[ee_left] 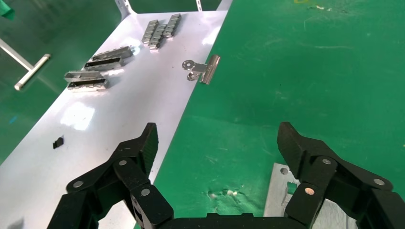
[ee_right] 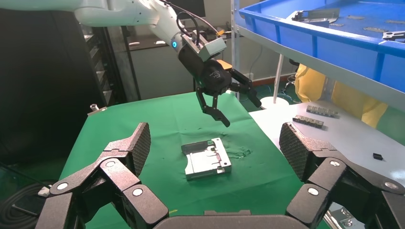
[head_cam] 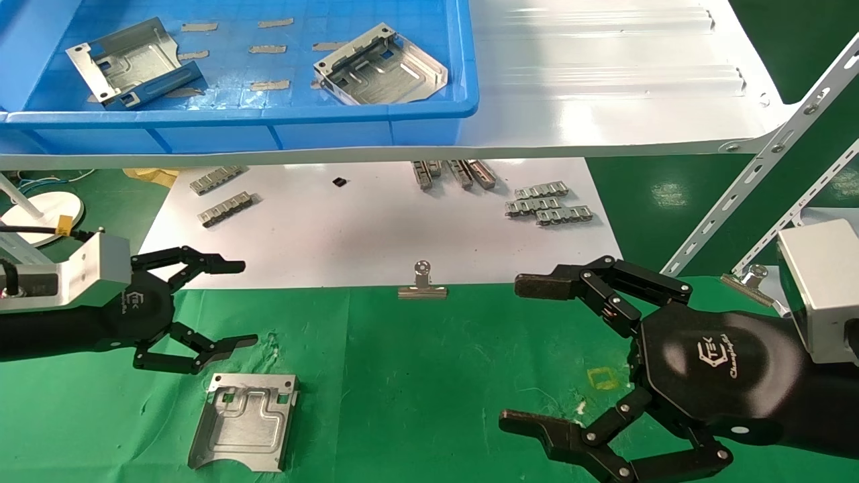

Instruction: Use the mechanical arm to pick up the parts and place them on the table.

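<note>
Placed: one silvery part (head_cam: 245, 420) lies flat on the green counter (head_cam: 429, 376), at about seven o'clock in the head view, free of any grip. The right wrist view shows the same part (ee_right: 207, 158) resting alone on the cloth.

Left claw: the left claw (head_cam: 225, 305) hangs above the counter at nine o'clock, just up from the placed part, its fingers spread wide with nothing between them. The left wrist view shows its black fingers (ee_left: 143, 148) splayed over the seam of green cloth and white sheet (head_cam: 376, 228), a corner of the part (ee_left: 279, 193) just under one finger.

Remaining: two more parts wait in the blue bin (head_cam: 429, 111) on the white shelf (head_cam: 604, 100), one at eleven o'clock (head_cam: 124, 64) and one near twelve o'clock (head_cam: 379, 67). Neither is touched.

Progress: by this count one of three visible parts is down, so the job looks about a third done; the next reach would likely go up into the bin.

Right claw: the right claw (head_cam: 517, 352) idles at four o'clock, high over the counter, fingers apart and holding nothing.

Bystanders: small grey link strips (head_cam: 547, 204) and a steel binder clip (head_cam: 423, 285) sit on the white sheet and at its edge, near the centre, well apart from the placed part.

Obstacle: the bin sits on the shelf above the counter, so the arm would have to climb over its front wall to reach the next part.
</note>
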Robot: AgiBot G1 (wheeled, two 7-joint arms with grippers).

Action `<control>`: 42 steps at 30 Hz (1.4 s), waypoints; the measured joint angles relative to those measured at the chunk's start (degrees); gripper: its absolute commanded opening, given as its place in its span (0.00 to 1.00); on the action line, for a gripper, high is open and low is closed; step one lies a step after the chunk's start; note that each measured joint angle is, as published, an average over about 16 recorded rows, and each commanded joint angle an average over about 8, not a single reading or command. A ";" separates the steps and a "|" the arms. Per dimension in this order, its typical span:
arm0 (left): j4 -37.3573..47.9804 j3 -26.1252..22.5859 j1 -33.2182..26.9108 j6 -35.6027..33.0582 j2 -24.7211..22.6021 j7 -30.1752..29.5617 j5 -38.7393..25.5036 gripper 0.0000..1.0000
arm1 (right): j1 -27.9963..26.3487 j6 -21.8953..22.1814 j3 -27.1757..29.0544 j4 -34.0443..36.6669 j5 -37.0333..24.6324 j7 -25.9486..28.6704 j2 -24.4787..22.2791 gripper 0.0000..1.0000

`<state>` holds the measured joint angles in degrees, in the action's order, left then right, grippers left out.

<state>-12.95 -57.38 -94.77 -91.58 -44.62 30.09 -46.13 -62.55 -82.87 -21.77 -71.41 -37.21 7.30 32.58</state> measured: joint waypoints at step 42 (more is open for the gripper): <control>-39.45 26.87 21.53 3.83 6.22 -26.50 2.60 1.00 | 0.00 0.00 -0.01 0.00 0.00 0.00 0.00 1.00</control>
<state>-52.41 -30.51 -73.24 -87.75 -38.40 3.59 -43.53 -62.56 -82.87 -21.78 -71.41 -37.21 7.29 32.58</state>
